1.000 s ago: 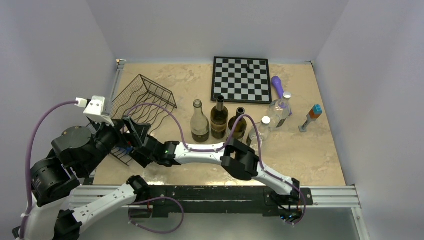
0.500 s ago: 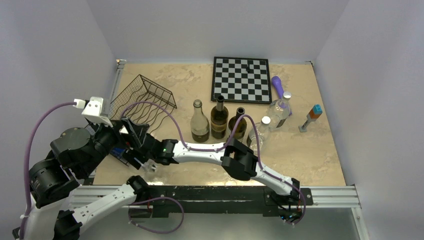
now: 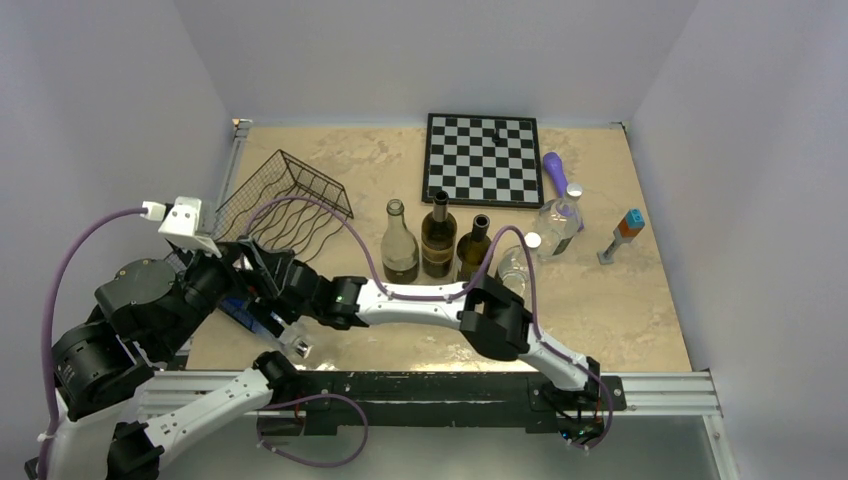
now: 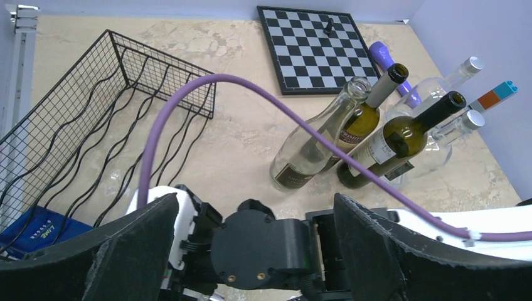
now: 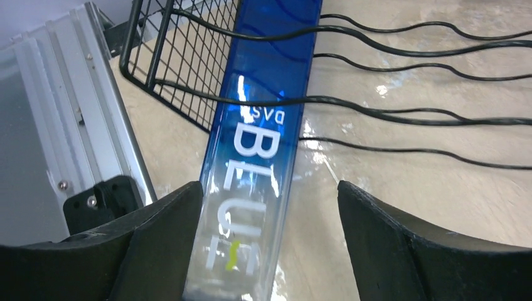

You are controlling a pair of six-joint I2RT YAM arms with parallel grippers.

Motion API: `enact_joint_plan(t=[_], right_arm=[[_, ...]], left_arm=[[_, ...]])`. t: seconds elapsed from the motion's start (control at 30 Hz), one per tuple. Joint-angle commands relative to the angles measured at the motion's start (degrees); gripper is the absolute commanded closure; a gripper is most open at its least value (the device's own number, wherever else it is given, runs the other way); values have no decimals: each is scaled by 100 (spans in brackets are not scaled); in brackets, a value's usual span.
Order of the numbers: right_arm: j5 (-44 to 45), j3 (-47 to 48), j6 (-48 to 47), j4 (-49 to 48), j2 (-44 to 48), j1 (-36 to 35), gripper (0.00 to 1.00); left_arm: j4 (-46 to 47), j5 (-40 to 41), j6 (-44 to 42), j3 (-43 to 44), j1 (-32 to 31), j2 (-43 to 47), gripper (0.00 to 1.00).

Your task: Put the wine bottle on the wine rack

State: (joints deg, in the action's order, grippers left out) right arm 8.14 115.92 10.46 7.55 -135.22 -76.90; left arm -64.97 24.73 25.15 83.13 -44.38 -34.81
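Observation:
The wine bottle [image 5: 263, 125], blue with white lettering, lies lengthwise in the wine rack [image 5: 408, 106], a black wire tray at the table's left side [image 3: 285, 205]. Its near end sticks out over the rack's front edge. My right gripper [image 5: 270, 244] hangs above that end and is open. The bottle lies below the fingers, clear of both. In the left wrist view the bottle [image 4: 37, 227] shows low in the rack [image 4: 94, 119]. My left gripper [image 4: 251, 251] hangs open and empty above the right arm's wrist.
Three glass bottles [image 3: 437, 245] stand mid-table, with clear plastic bottles [image 3: 558, 222] to their right. A chessboard [image 3: 483, 158] lies at the back, a purple object [image 3: 555, 172] beside it, and a small coloured item [image 3: 625, 232] at the right. The aluminium rail [image 5: 56, 144] borders the rack.
My right gripper has opened and let go of the wine bottle, which now rests in the rack. The right arm has shifted slightly to the right. The left gripper has stayed open.

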Motion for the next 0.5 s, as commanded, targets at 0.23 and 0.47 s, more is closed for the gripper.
enact_joint_plan(t=[0.23,0.47], right_arm=[[93,-1673,320,-198,1806,18,54],[-175,-2755,505,-205,2083,18,76]], left_arm=[[325,142,-149,-34,-18,159,4],[327,214,-54,33,-18,167,4]])
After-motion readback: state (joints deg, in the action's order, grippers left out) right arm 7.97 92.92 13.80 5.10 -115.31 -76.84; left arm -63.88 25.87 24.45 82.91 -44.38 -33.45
